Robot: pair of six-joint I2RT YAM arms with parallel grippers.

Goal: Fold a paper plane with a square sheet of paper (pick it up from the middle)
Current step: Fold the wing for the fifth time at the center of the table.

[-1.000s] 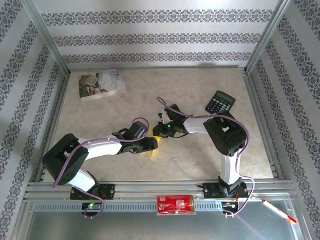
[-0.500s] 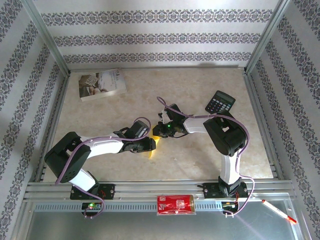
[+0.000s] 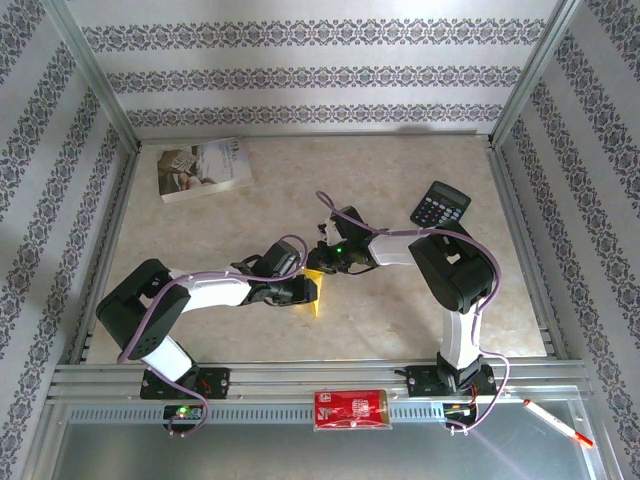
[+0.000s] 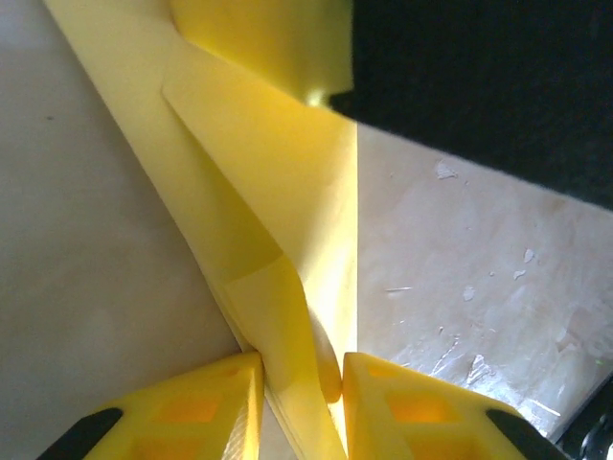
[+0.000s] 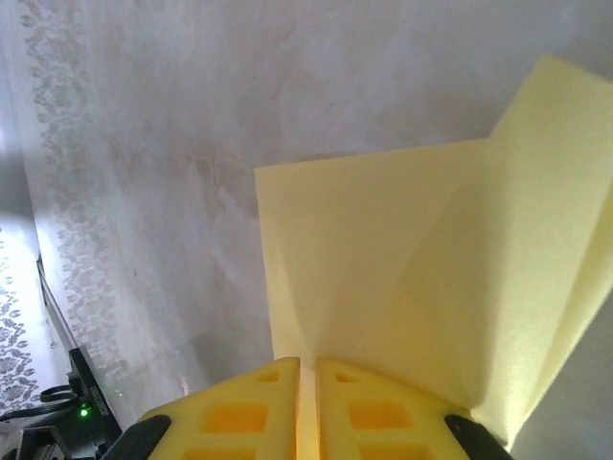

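Okay, quick update for you. Over the last sec your left gripper has come down from wide to a slim gap. A folded ridge of the yellow sheet lies in that gap, but the jaws are still closing, so it's not a pinch yet.

Your right gripper hasn't budged. Its jaws are all but together w/ a thin edge of the sheet clamped between them, and the rest fans away w/ a crease on one side.

From above, the left arm has also eased in toward the centre. A pointed yellow corner now sticks out on the near side of the two grippers, where only a sliver showed before.

The sheet sits mid-table, between the two gripper tips, which are nearly touching. Can't tell if it's resting on the top or lifted.

What it means, imo: you now have one hold, and another still closing, on a part-folded sheet, not a dart yet, so it's set up for the next crease. Thin paper, so don't pull the arms apart hard or it'll tear or slip.
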